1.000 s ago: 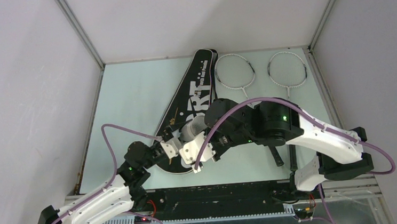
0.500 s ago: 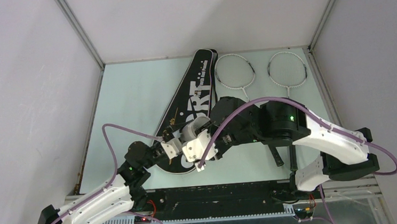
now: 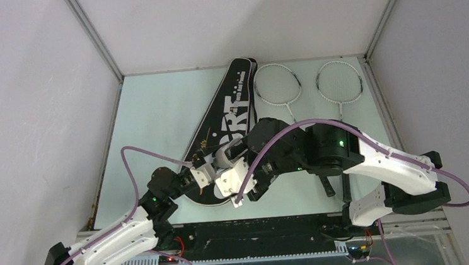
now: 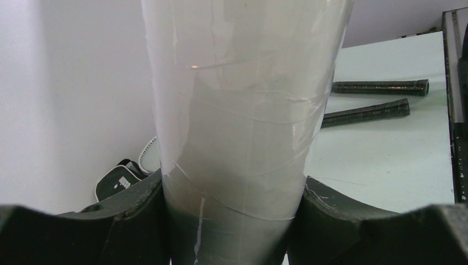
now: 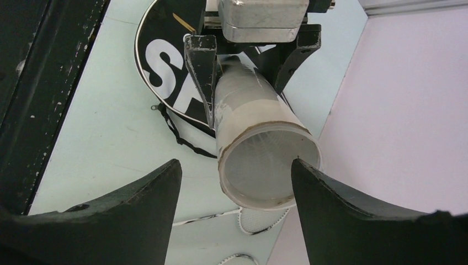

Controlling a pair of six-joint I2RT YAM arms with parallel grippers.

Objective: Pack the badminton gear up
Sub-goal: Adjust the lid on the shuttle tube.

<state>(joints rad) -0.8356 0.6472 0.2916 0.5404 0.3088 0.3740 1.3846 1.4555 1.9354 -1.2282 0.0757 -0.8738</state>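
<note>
Tube (image 5: 251,118) sits gripped in left pincer (image 4: 234,221), facing spread right pincer (image 5: 234,165).

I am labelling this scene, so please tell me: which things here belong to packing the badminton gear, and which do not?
Job: white tube, held in the left hand; black racket bag; racket; second racket.
Not the job: purple cables; black base rail.

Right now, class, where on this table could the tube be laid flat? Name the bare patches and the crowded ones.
Bare: the wide stretch of table between the left wall and the black SPORT bag. Crowded: far right, two rackets; near middle, the tube held above the bag's wide end.
</note>
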